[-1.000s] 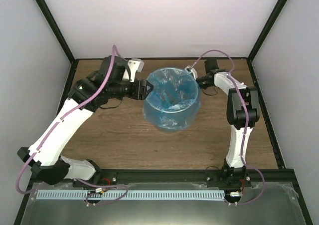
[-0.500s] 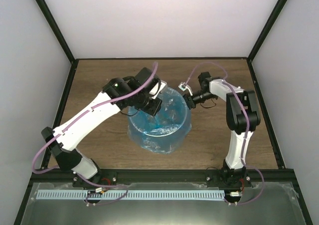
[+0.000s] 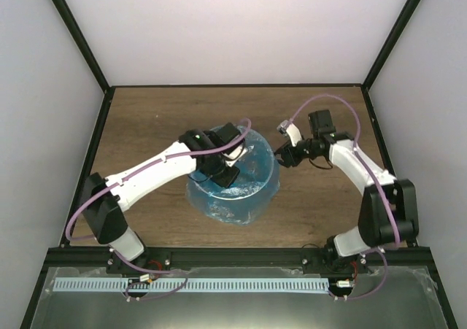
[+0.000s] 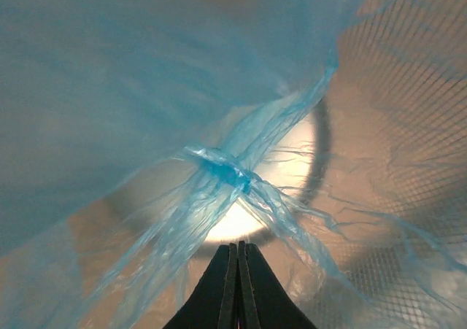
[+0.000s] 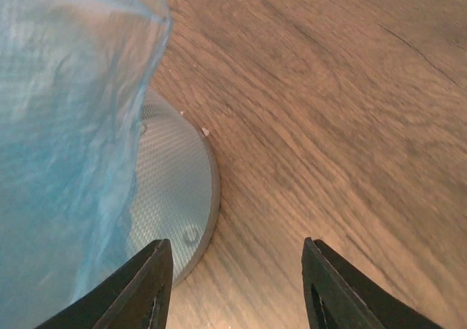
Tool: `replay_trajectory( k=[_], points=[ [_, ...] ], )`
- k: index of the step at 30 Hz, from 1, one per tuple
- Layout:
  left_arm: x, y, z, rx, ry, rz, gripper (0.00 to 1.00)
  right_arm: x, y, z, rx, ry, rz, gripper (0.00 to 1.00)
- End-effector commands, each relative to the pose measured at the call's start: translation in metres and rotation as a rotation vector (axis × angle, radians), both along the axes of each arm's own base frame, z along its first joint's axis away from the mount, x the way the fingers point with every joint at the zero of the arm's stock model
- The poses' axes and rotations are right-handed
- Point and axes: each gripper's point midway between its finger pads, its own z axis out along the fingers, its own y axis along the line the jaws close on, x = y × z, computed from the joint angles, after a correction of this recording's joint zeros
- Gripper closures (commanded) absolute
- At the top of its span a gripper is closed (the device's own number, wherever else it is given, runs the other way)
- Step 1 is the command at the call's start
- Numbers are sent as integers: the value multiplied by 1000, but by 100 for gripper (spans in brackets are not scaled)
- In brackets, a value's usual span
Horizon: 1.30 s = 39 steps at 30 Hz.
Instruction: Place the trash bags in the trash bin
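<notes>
The trash bin (image 3: pixel 271 187) stands mid-table, and the light-blue trash bag (image 3: pixel 252 161) lines it, with its film folded over the rim. My left gripper (image 3: pixel 225 174) reaches down inside the bin. In the left wrist view its jaws (image 4: pixel 238 246) are shut with nothing between them, just short of the bag's gathered knot (image 4: pixel 226 173). The bin's textured wall (image 4: pixel 408 81) shows through the film. My right gripper (image 3: pixel 282 156) hovers just outside the bin's right side. It stands open (image 5: pixel 237 271) over bare wood, beside the bin's grey wall (image 5: pixel 175 190) and the bag's overhang (image 5: pixel 66 125).
Brown wooden tabletop (image 3: pixel 146 117) surrounds the bin, bounded by a black frame and white walls. The left arm's forearm (image 3: pixel 146 179) crosses the table to the bin's left. The right arm (image 3: pixel 350 161) arches on the right side.
The bin has shifted toward the near edge. My left gripper went from the bin's left rim down into it and shut. My right gripper backed off the rim to the right.
</notes>
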Motion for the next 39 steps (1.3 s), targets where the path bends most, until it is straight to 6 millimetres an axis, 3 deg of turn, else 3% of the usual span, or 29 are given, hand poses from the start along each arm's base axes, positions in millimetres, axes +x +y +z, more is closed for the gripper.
replay_trajectory(
  k=[1,7,20,39],
  points=[
    [-4,-17,-20,-7,7,-61,96,-5,-15,20,-5,-116,-108,49],
    [-7,-22,-51,35,54,-88,96,-26,-17,30,49,-213,-104,43],
    [-13,-27,-98,94,127,-115,96,-23,-19,23,36,-200,-104,43],
    [-40,-25,-170,127,244,-137,96,-22,-20,21,30,-199,-101,42]
  ],
)
